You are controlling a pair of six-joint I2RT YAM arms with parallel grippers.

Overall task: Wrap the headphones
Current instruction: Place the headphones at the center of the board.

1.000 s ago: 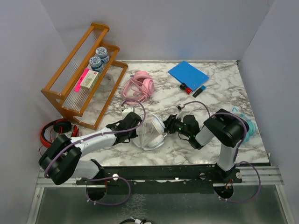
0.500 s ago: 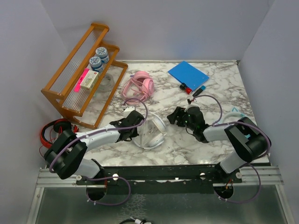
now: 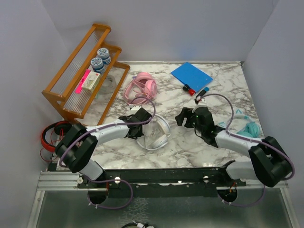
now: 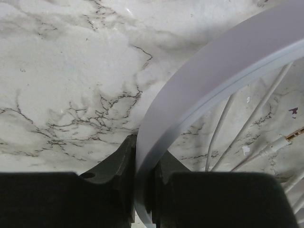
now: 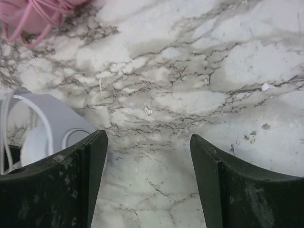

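Observation:
The white headphones point(image 3: 156, 134) lie on the marble table point(image 3: 223, 95) near its front middle. My left gripper point(image 3: 140, 126) is shut on their white headband point(image 4: 213, 80), which runs up between the jaws; the thin white cable point(image 4: 259, 111) lies beside it. My right gripper point(image 3: 180, 117) stands open just right of them, with only bare marble between its fingers point(image 5: 90, 156). The white headphones point(image 5: 52, 126) show at the left edge of the right wrist view. The pink headphones point(image 3: 142, 88) with coiled cable lie at the back, and the teal headphones point(image 3: 250, 128) at the right edge.
A wooden rack point(image 3: 80, 78) with tins and a box stands at the back left. A blue pad point(image 3: 191, 74) and small markers point(image 3: 194, 90) lie at the back right. The red-and-black headphones point(image 3: 53, 133) sit off the table's left side.
My right gripper has opened and drawn back to the right, away from the white headphones, its arm stretching out low. My left gripper has shifted slightly back, still holding the headband.

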